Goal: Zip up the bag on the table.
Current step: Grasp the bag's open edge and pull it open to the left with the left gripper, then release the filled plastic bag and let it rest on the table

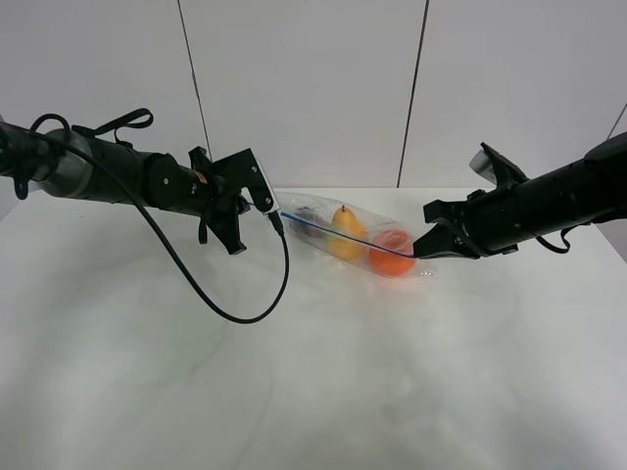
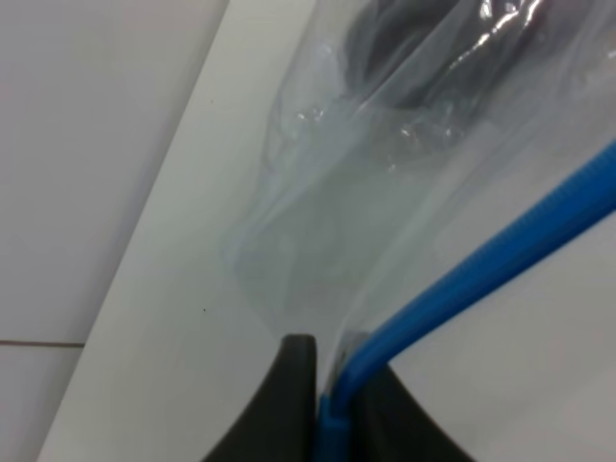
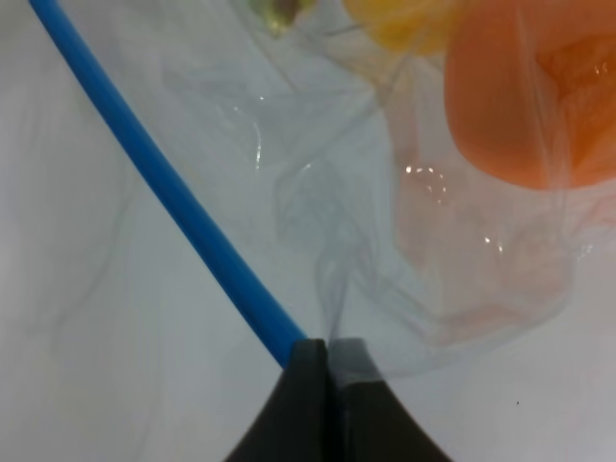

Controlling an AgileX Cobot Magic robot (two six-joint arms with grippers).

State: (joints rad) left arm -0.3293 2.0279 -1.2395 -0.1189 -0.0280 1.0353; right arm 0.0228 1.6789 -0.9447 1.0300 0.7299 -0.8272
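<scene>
At the bag's left end, the left end effector is clamped shut on the tip of the blue zip strip. In the left wrist view its two dark fingers press together with the strip squeezed between them. A black cable loops down from this arm onto the white surface, left of the bag.

The bag is clear and crinkly. It lies toward the back of the surface, stretched between the two arms, with the strip running taut along its near edge. Inside, at the bag's left end, is a dark eggplant. A yellow fruit sits in the bag's middle and an orange at its right end. Whether the strip is sealed along its length cannot be told.

At the bag's right end, the right end effector is likewise closed, pinching the other end of the strip. The right wrist view shows the blue band ending between the pressed fingers, with wrinkled film and the orange just beyond.
</scene>
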